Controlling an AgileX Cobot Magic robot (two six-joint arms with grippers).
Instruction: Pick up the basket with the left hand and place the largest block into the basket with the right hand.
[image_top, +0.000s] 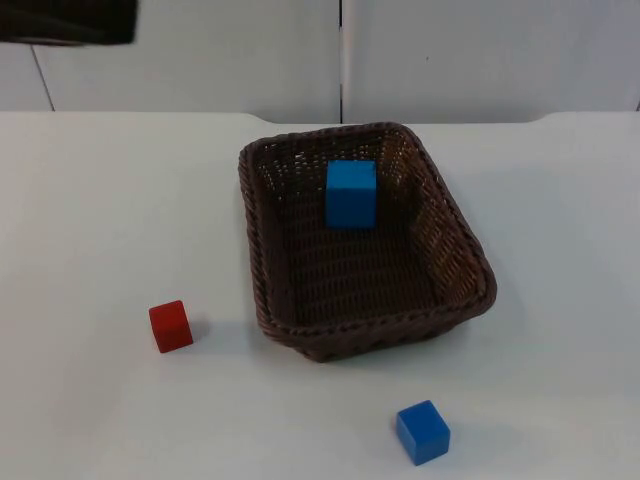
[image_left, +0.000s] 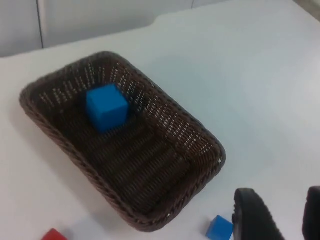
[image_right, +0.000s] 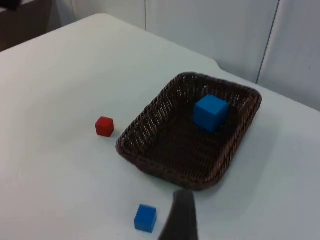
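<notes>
— White table (image_top: 90, 200), grey wall behind. What's in the basket (image_top: 462, 240)?
— Big blue block (image_top: 351, 193), at its far end. Basket rests on the table. Left gripper (image_left: 277, 212) hangs above, released; right gripper's state I cannot tell.

You see a red block (image_top: 170, 326) and a small blue block (image_top: 423, 432) resting on the white table (image_top: 90, 220), well apart.

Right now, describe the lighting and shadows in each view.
Top view: soft even light, a faint shadow beside the red block. Left wrist view: the wicker basket interior is dark around the large blue block. Right wrist view: the small blue block casts little shadow.
</notes>
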